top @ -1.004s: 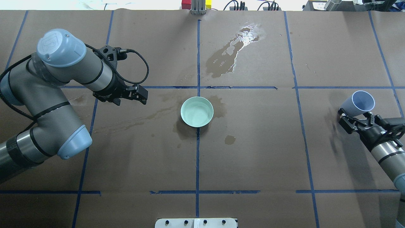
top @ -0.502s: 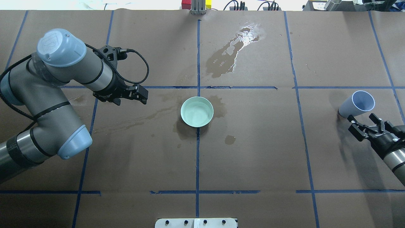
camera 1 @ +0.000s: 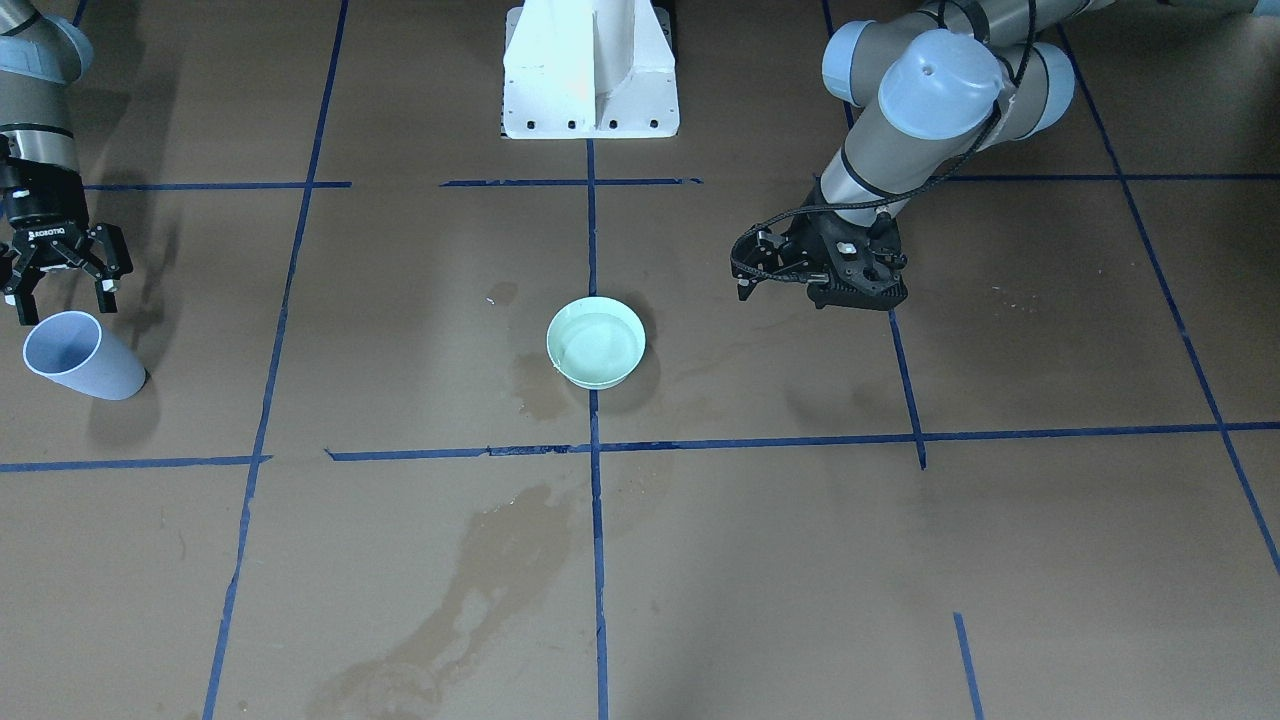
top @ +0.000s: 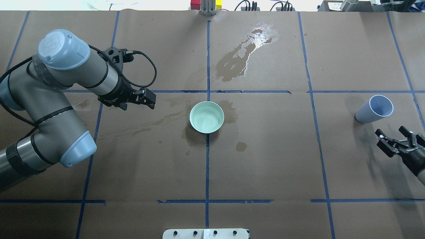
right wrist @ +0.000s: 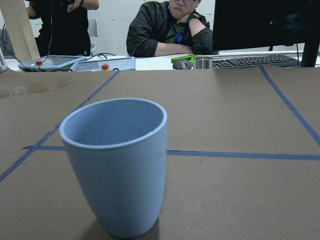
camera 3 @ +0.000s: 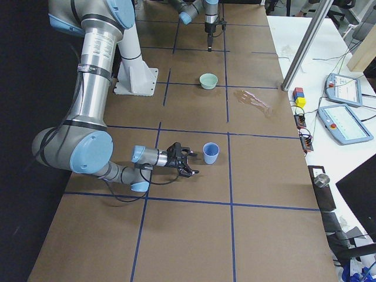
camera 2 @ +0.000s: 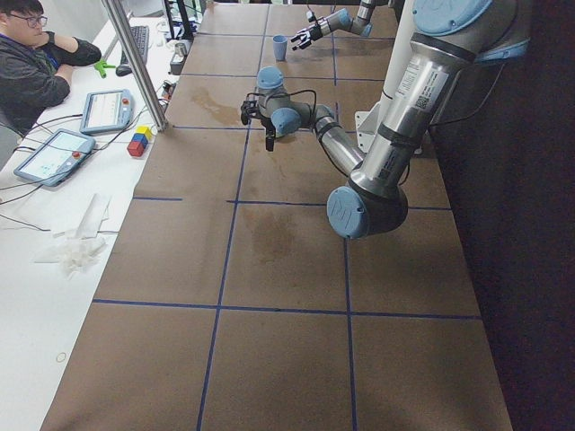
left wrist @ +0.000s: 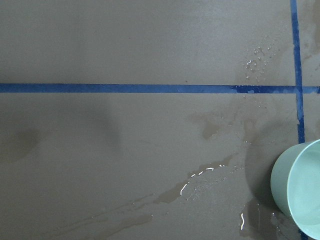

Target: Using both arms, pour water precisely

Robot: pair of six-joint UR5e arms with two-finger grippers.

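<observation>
Now we judge the pour done: water (camera 1: 594,345) lies glossy in the round, pale-green bowl (top: 206,117), mid-surface. Our right gripper (top: 394,140), fingers apart, sits just beside the upright, smooth, matte blue cup (top: 374,109); retreat straight, avoiding its rim. Left gripper (top: 146,98) fingers apart.

The left arm (top: 53,96) folds at the elbow and reaches toward the worktop's middle, its wrist turned down. The left claw (top: 150,98) hangs above the surface; it is parted. The right arm (camera 3: 94,76) stretches low and outward, its right claw (top: 395,141) level, fingers spread wide, gripping nothing.
</observation>
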